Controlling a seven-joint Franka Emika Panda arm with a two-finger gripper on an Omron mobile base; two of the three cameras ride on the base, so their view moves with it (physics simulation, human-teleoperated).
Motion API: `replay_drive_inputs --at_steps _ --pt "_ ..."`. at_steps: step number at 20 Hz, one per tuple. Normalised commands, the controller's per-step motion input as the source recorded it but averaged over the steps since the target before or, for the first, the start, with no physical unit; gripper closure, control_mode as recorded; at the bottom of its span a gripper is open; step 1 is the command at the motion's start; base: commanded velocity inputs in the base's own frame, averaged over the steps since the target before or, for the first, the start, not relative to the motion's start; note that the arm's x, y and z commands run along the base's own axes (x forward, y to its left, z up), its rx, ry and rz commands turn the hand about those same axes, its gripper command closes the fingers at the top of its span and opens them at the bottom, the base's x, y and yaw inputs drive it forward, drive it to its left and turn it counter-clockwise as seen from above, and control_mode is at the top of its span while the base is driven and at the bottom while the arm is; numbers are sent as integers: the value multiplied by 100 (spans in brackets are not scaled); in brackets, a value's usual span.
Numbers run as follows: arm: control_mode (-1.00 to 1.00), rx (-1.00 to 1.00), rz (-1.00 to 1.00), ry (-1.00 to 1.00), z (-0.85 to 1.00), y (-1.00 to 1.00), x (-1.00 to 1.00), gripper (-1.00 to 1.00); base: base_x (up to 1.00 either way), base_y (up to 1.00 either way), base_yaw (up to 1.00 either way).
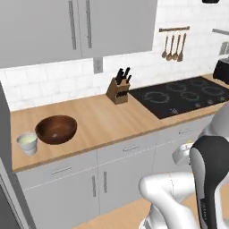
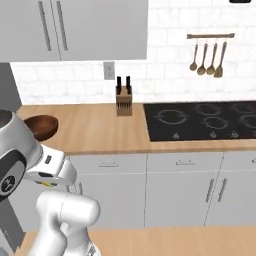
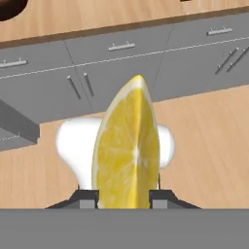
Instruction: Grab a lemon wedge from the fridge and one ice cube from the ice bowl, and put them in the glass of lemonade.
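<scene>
- Holding the lemon wedge (image 3: 129,151) pinched between the fingers (image 3: 124,198), part closed, its long axis pointing out along them.
- Glass of lemonade (image 1: 27,143) sits on the counter (image 1: 103,120) just beside the ice bowl (image 1: 56,129), up and left of the low-hanging hand.

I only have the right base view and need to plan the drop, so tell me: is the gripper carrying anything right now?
Observer: Yes. In the hand view the gripper is shut on the lemon wedge, which stands upright between the finger tips.
Operator: Where is the glass? I see just an edge of the brown bowl.
Observer: In the left base view the glass of lemonade stands on the counter just left of the ice bowl, near the counter's left end.
Operator: Is the gripper over the counter yet?
Observer: No. The hand view looks across the wooden floor toward the grey cabinet fronts, with the counter edge above them.
</scene>
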Motion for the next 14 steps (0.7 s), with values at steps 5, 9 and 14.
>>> replay_drive_inputs --at_steps 5,9,14 --pt "100 0 0 0 0 0 0 100 26 10 54" --pt "100 0 0 0 0 0 0 100 45 10 46" --pt "100 0 0 0 0 0 0 100 48 13 39"
